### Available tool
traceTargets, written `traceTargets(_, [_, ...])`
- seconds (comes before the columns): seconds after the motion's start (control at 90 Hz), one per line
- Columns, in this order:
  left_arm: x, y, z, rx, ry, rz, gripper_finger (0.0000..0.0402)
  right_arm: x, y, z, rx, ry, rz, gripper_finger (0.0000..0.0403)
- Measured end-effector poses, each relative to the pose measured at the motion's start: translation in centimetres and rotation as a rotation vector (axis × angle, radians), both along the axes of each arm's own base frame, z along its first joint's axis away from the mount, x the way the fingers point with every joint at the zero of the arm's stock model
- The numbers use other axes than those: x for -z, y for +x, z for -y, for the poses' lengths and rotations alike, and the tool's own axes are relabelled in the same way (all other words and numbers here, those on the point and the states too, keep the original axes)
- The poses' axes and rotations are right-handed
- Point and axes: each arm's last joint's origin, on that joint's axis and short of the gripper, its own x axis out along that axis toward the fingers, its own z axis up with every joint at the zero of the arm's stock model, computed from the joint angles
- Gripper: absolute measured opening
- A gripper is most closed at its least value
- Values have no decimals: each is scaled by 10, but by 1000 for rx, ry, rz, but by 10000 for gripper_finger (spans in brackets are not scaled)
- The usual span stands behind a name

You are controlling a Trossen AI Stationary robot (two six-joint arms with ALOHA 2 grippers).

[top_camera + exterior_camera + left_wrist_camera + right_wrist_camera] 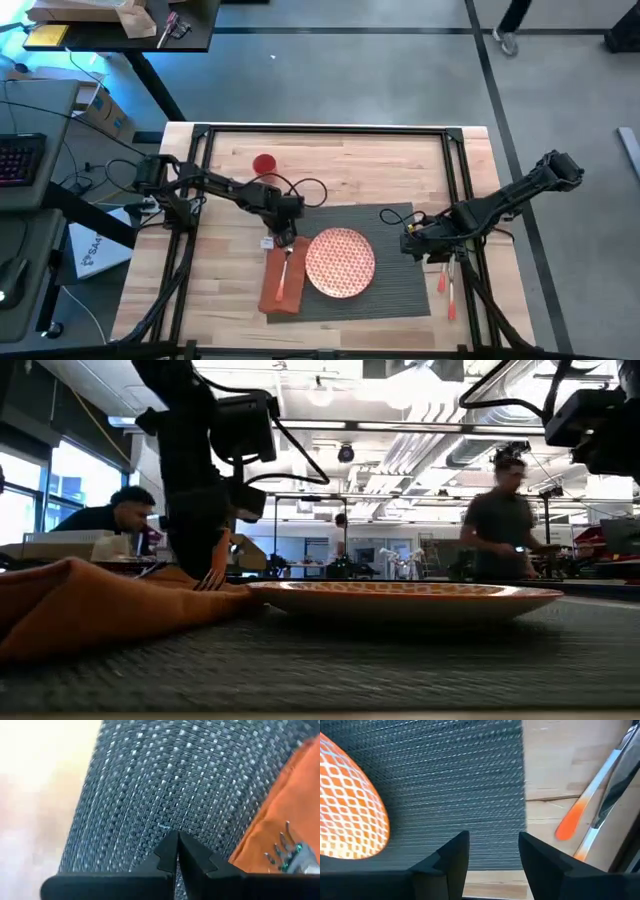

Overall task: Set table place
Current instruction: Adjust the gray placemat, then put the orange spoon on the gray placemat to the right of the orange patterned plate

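Currently cutlery placement is proceeding: left gripper (176,851) clenched empty, hovering over placemat (400,220) beside napkin (283,285) bearing fork (284,270); right gripper (492,847) released, likely needing orange-handled utensils (447,285) next.

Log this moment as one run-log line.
left pincer: shut, above placemat edge by napkin | right pincer: open, over placemat's right edge | plate: on placemat | fork: on napkin

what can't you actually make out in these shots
- Fork on the napkin: handle cut off by the left wrist view's edge.
- Orange-handled utensils: which kinds, too small in the high view.
- Red object: too small to identify.
- Placemat beyond the plate: hidden in the low view.
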Motion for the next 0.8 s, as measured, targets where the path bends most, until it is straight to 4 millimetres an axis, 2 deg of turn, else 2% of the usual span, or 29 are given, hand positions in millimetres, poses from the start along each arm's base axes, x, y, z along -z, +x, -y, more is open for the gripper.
traceTargets(0.178, [-4,-2,-12,-50,-20,13,0,2,-12,5,5,-31,-135,154])
traceTargets(0.356, [-27,-4,-14,-53,-1,100,0,5,-27,12,1,-105,-293,154])
traceTargets(0.478, [-51,-7,-16,-66,-4,213,0,27,-38,16,7,-102,-366,154])
traceTargets(0.667, [-87,-19,-15,-69,-47,362,0,67,-46,20,29,-72,-326,154])
traceTargets(0.8, [-106,-28,-14,-72,-49,443,0,82,-53,23,56,-61,-318,150])
